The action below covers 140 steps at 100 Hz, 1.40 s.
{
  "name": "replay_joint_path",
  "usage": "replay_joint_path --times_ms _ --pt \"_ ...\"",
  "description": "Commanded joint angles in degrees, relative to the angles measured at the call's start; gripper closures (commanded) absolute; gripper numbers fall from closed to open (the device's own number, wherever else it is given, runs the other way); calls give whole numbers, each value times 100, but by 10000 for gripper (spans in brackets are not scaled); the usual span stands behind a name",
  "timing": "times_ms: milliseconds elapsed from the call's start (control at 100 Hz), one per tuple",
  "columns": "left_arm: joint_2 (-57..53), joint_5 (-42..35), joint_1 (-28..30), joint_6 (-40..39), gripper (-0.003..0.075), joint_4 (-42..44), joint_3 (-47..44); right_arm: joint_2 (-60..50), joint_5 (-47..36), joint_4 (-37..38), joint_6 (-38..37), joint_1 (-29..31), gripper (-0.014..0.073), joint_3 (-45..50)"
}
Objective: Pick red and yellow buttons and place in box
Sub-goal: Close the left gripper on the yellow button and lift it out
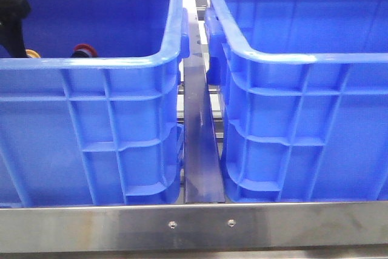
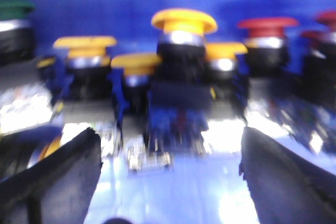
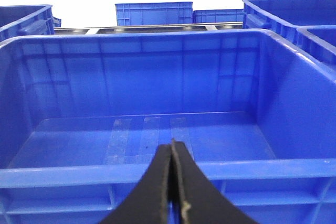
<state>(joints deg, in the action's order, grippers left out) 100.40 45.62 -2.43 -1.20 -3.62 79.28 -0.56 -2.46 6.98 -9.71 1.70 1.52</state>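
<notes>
The left pincer (image 2: 170, 182) is hanging spread wide over a yellow button (image 2: 183, 24) at frame centre; a red button (image 2: 266, 27) is standing upper right. Both look light, rigid, slick-capped; best gripped across the dark body. The right pincer (image 3: 172, 192) is sitting clenched, empty, before the box (image 3: 157, 174). No readable writing.

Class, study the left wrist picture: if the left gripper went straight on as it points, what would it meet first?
Probably the tall yellow button centred between the open fingers of the left gripper, though blur leaves depth uncertain.
</notes>
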Motion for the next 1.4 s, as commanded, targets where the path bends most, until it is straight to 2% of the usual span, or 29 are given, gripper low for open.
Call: replay_joint_path --times_ms 0,230,280,380,440,500,600,870,1060,1270,1390 --pt "-22 -139 -53 -55 206 -12 338 -150 -465 56 11 -9 662 -106" --pt "323 -139 -53 -55 209 -12 579 -150 -465 56 11 -9 662 -106" --pt "323 -139 -53 -55 232 -12 579 -150 -465 56 11 -9 662 -106" --pt "323 -206 -53 -44 352 2 579 -150 -465 56 11 -9 662 -106" --pt "323 -232 -53 17 464 22 579 -150 -465 56 11 -9 662 -106" --pt "323 -253 -53 48 544 22 579 -150 -465 56 11 -9 662 -106" --pt "323 -274 -53 48 623 22 579 -150 -465 56 11 -9 662 -106" --pt "-80 -288 -53 209 627 -15 554 -150 -465 56 11 -9 662 -106" --pt "-798 -301 -53 676 627 -807 288 -150 -465 56 11 -9 662 -106" --pt "-1762 -344 -53 870 627 -1011 -348 -150 -465 56 11 -9 662 -106" --pt "-2355 -397 -53 1534 627 -1881 -839 -150 -472 56 11 -8 662 -106"
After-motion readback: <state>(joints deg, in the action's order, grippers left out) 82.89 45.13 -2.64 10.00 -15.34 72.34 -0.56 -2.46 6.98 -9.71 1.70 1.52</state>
